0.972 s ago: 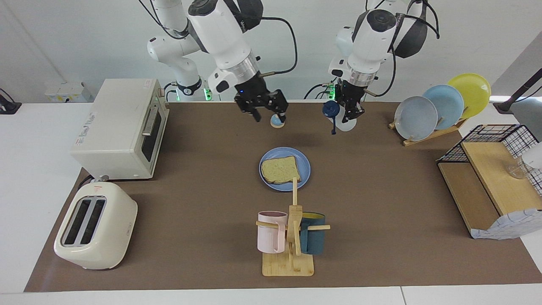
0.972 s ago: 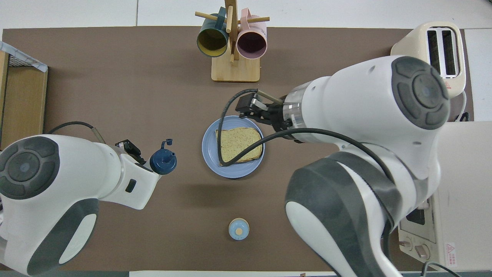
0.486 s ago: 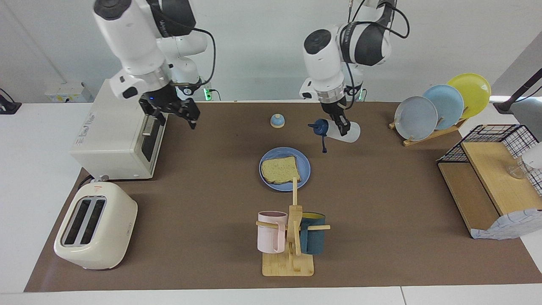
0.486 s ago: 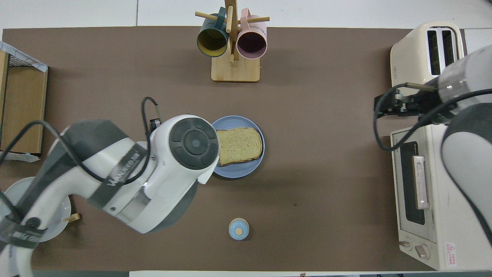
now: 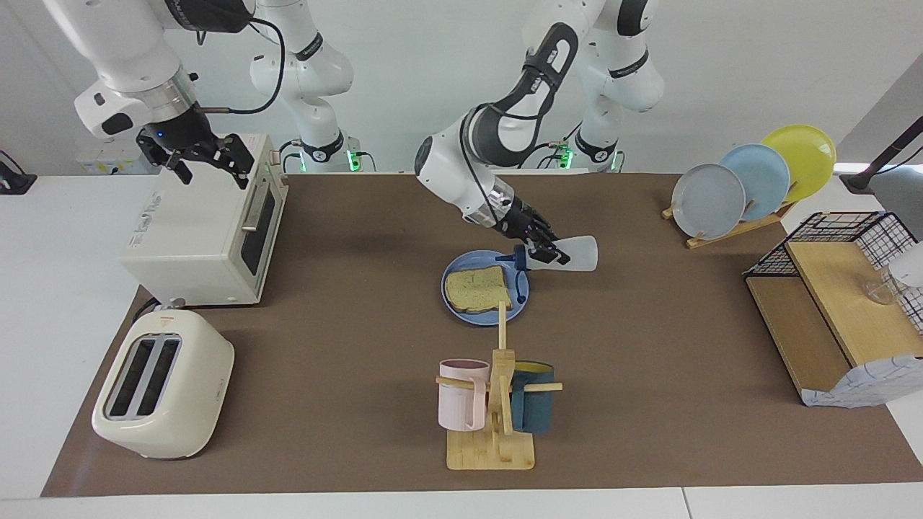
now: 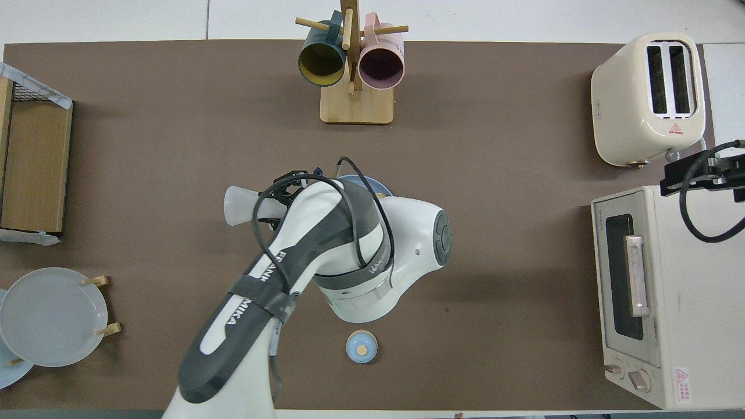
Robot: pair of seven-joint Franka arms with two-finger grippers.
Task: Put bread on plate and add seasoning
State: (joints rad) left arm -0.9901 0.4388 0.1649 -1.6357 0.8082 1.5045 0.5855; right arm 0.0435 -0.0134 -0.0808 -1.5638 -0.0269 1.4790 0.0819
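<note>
The left arm (image 6: 326, 256) reaches over the plate (image 6: 381, 187), hiding most of it. The seasoning (image 6: 240, 206) lies tilted in its end effector (image 6: 279, 201). The right end effector (image 6: 707, 171) hovers above the toaster oven (image 6: 657, 297).

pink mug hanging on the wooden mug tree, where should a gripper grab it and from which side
Probably the rim wall of the pale pink ceramic mug, coming in from the right arm's end of the table. It hangs on a peg of the wooden mug tree, its mouth tipped up, its handle on the inner side, and the dark teal mug fills the tree's other peg.
</note>
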